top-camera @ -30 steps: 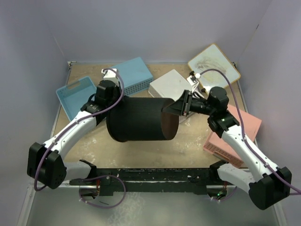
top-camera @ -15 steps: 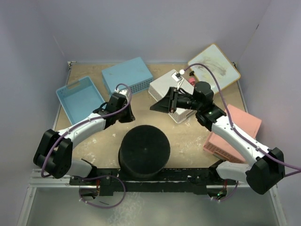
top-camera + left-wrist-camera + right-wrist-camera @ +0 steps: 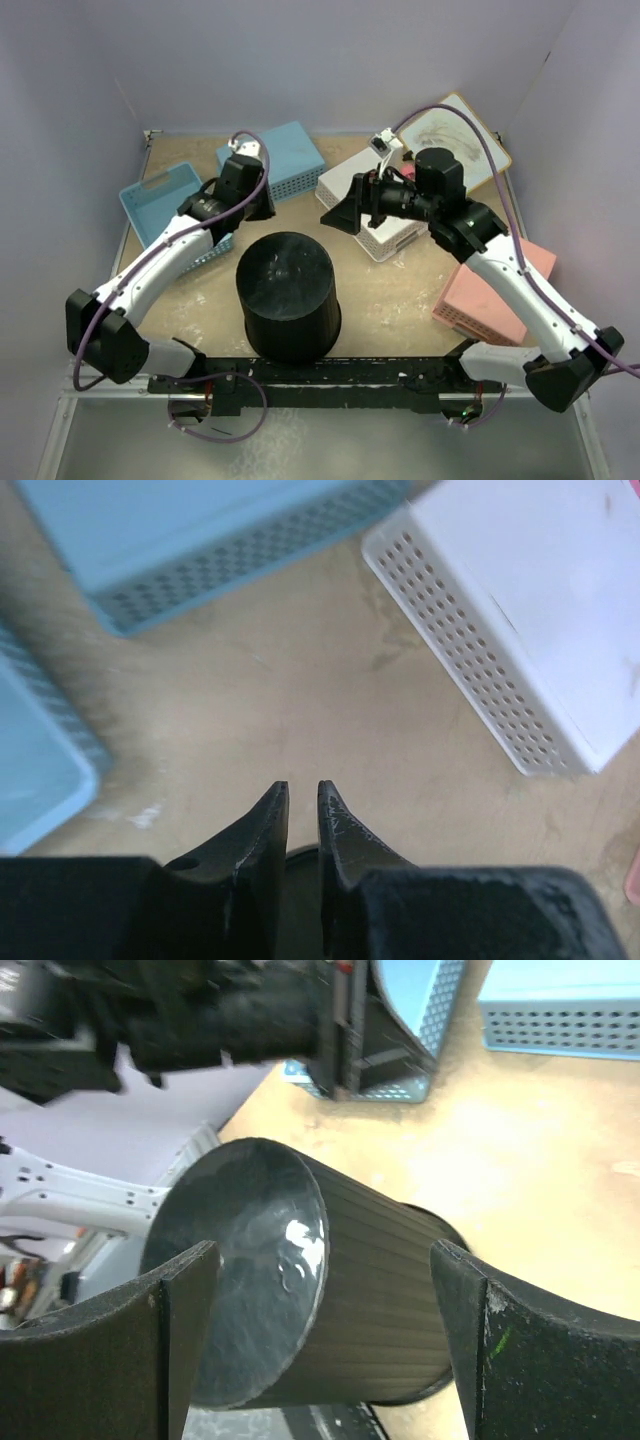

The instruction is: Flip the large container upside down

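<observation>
Container: the large container (image 3: 287, 297) stands on the table (image 3: 400, 292), near the near edge and between the two arm bases. Its glossy flat base faces up.
Long axis: vertical in the top view, with the wider mouth end down against the table.
Left gripper (image 3: 258, 203): fingers drawn almost together with only a thin slit between them, holding nothing. It hangs on the far-left side of the container, apart from it and just beside the light blue baskets (image 3: 272, 158).
Right gripper (image 3: 338, 212): fingers spread wide and empty, on the far-right side of the container in front of the white basket (image 3: 375, 195).
Bearing: the container lies toward the near edge from both grippers. Neither touches it, and neither arm is clearly the nearer.
Judgement: the flip looks done. Any coming move seems to be a retreat, and both grippers have open space to pull away from the bin.
Right wrist view: the right gripper (image 3: 322, 1250) frames the container (image 3: 300, 1300) between its spread fingers, showing the shiny base and ribbed wall. The top view gives little of the wall.
Left wrist view: the left gripper (image 3: 297, 810) looks past the bin at bare table and basket walls. I cannot tell whether the dark sliver behind the fingers is the container.
</observation>
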Robot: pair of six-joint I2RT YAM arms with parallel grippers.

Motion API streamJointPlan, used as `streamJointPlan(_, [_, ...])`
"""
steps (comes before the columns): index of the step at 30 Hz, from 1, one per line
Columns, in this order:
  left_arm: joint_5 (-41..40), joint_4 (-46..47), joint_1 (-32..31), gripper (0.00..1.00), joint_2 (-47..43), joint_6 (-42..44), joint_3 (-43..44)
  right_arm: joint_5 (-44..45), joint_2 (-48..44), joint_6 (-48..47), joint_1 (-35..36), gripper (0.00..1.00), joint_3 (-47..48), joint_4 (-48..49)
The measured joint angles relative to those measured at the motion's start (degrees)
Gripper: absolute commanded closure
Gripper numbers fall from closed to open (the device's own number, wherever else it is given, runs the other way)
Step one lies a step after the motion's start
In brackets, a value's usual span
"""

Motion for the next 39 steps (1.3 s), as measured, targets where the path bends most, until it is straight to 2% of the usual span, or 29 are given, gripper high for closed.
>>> streamJointPlan(3, [-7.7, -6.5, 0.0, 0.80, -3.1, 1.4, 4.0, 2.7, -2.6, -3.5, 0.0, 0.09, 0.4, -3.6])
streamJointPlan(5, [-11.8, -12.5, 0.0, 0.67, -6.6, 1.3, 4.1, 3.6, -4.0, -5.3, -0.1, 0.08, -0.4, -6.0])
streamJointPlan(7, [-13.6, -17.9, 0.0, 0.60, -10.1, 0.6, 3.6, 4.3, -4.6, -7.5, -0.1, 0.06, -0.8, -8.4])
streamJointPlan(9, [-13.3, -21.5, 0.0, 0.58, -14.0, -0.9, 2.0, 4.6, -4.8, -9.5, -0.1, 0.05, -1.0, -10.7])
streamJointPlan(12, [-12.1, -29.3, 0.0, 0.58, -20.6, -3.7, -0.5, 9.2, -5.8, -11.1, 0.0, 0.01, -1.7, -13.8])
streamJointPlan(15, [-9.7, -36.2, 0.0, 0.58, -25.2, -6.9, -3.1, 18.5, -8.1, -11.2, 0.0, 0.00, -3.3, -14.8])
streamJointPlan(19, [0.0, -38.5, 0.1, 0.56, -30.6, -9.6, -9.6, 31.5, -9.3, -9.4, -0.1, 0.00, -3.7, -14.3])
streamJointPlan(22, [8.3, -37.9, 0.1, 0.56, -33.1, -11.1, -15.2, 37.5, -8.1, -7.4, -0.1, 0.00, -3.7, -14.0])
streamJointPlan(25, [15.2, -33.2, 0.2, 0.56, -34.1, -14.0, -19.9, 40.0, -6.1, -6.3, -0.1, 0.00, -3.6, -14.4])
streamJointPlan(27, [19.6, -26.4, 0.1, 0.56, -34.1, -17.2, -23.2, 40.6, -4.8, -6.3, -0.1, 0.00, -3.2, -15.7])
streamJointPlan(30, [24.0, -11.6, -0.3, 0.57, -32.4, -23.5, -29.5, 41.1, -3.8, -6.7, -0.1, 0.00, -1.0, -18.8])
streamJointPlan(33, [24.8, 8.4, -3.5, 0.58, -26.4, -30.9, -36.7, 42.5, -4.7, -7.5, -0.1, 0.00, 2.2, -20.7])
streamJointPlan(36, [23.5, 18.4, -8.1, 0.60, -14.2, -32.2, -35.4, 44.1, -6.4, -8.3, -0.1, 0.00, 4.4, -21.0])
streamJointPlan(39, [21.0, 17.2, -10.4, 0.58, -4.3, -28.2, -26.2, 45.4, -7.3, -9.2, -0.1, 0.00, 6.4, -21.3])
